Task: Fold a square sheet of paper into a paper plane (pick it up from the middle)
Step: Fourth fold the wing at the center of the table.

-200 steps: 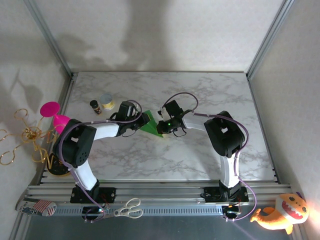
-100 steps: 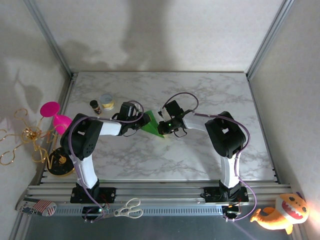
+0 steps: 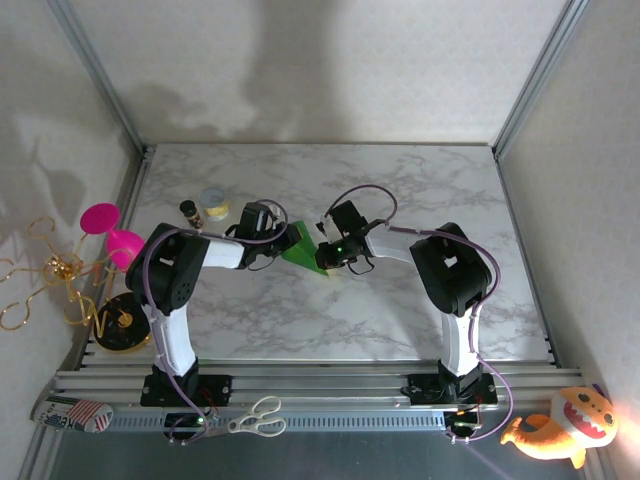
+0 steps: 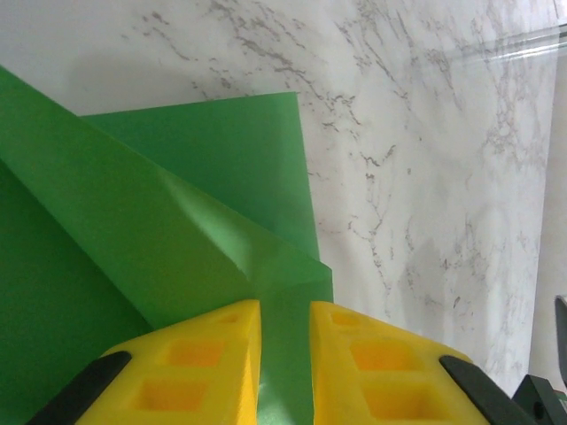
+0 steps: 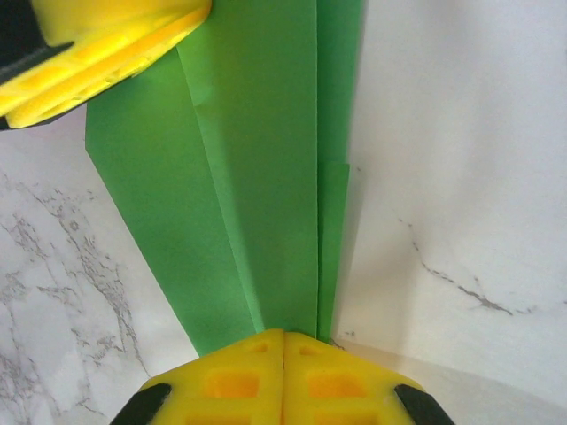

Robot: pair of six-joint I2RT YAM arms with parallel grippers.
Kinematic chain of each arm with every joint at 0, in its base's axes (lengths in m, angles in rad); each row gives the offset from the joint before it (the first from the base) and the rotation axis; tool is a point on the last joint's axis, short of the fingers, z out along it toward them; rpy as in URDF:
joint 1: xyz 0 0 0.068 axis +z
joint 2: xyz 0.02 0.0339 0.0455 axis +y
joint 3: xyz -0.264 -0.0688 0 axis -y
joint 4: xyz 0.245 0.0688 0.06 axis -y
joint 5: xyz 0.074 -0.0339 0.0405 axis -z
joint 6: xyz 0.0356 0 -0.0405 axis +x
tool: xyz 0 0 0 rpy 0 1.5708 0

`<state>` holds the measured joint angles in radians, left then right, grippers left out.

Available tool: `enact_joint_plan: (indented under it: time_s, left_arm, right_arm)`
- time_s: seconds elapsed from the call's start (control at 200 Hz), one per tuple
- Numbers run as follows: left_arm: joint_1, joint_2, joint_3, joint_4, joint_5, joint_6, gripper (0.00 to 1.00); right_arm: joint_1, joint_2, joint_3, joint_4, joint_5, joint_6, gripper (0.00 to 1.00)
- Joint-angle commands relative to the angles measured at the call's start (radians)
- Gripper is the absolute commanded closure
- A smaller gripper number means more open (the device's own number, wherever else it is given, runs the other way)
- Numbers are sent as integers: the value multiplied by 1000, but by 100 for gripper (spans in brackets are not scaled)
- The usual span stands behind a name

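Where the two arms meet, left of centre on the marble surface [image 3: 420,180]: one folded green sheet of paper [image 3: 300,249], in overlapping layers with long straight creases.

- Left gripper [image 4: 283,305]: yellow fingers narrowly apart, over the sheet, not pinching it.
- Right gripper [image 5: 283,335]: fingers pressed together, clamped on the narrow end of the sheet, facing the left gripper across it.
- Far left of surface: small tin [image 3: 213,203], with a dark bottle [image 3: 188,211] just beside it, both well apart from the sheet.
- Near rail: scissors [image 3: 255,417] by the left arm's base; orange plush toy [image 3: 560,425] at the right corner.
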<state>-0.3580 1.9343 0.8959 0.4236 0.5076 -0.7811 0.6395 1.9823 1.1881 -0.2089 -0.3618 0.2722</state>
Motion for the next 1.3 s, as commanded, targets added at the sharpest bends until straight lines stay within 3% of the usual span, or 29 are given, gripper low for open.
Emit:
enact_joint_plan:
  time_s: [0.0,0.345,0.611,0.881,1.297]
  left_arm:
    - [10,20,19,24,-12,4,79]
    - [9,41,8,-26,-59,6,80]
    - [1,33,1,-135,-111,39,80]
    - [-12,43,12,-161,-121,37,81]
    - [-15,26,37,-175,-102,28,79]
  right_arm:
    - [-2,44,-56,-154,96,-21,91]
    - [-3,23,-53,-134,88,-8,92]
    - [-6,-80,35,-36,-20,36,90]
    - [6,27,121,-20,-124,33,91]
    - [7,113,128,-54,-42,31,92]
